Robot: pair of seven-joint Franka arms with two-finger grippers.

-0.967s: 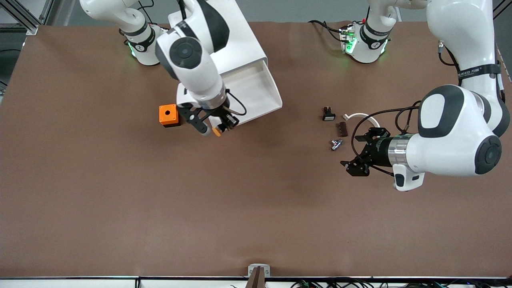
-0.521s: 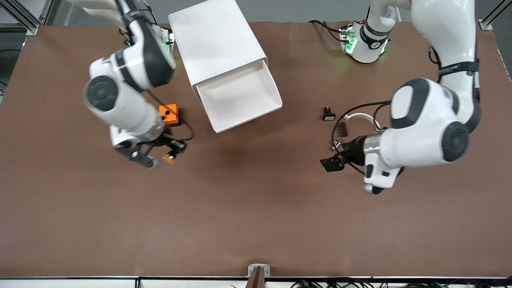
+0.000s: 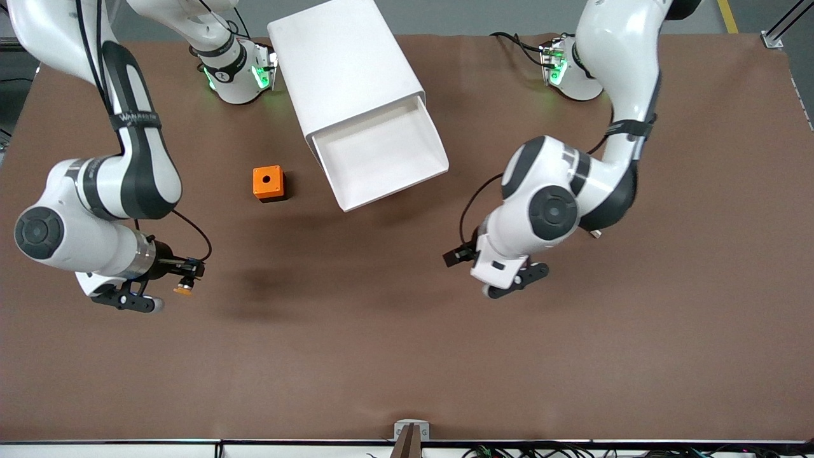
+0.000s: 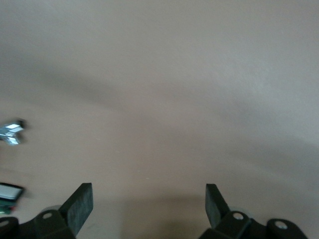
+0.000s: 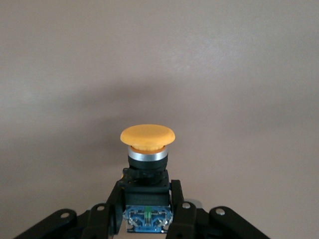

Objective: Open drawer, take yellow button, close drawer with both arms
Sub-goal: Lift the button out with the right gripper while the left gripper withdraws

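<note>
Two arms over a brown counter (image 3: 407,356). Starting at the right arm's end: the right hand (image 3: 181,283) hangs high over bare counter, well apart from the cabinet and nearer the front camera than the orange box. Its fingers are clamped tight on the button (image 3: 184,289); the right wrist view shows the black body pinched between both fingers (image 5: 182,211), orange mushroom cap (image 5: 147,137) pointing away from the hand, bluish rear end seated back between them. Button is off the counter, carried in the air.

Orange square box (image 3: 268,182) with a round hole in its top stands on the counter, near the cabinet's front corner, not touching it.

White cabinet (image 3: 343,70) sits at the robots' edge of the counter, turned at an angle. Its top drawer (image 3: 381,152) is pulled fully out, slanted lip toward the front camera; the tray looks empty.

Toward the left arm's end: left hand (image 3: 489,270) is over bare counter, nearer the front camera than the drawer. Fingers spread wide, nothing between them, per the left wrist view (image 4: 79,204). A small shiny metal part (image 4: 10,132) and a small black piece with a white face (image 4: 10,191) show at that view's edge, blurred.
</note>
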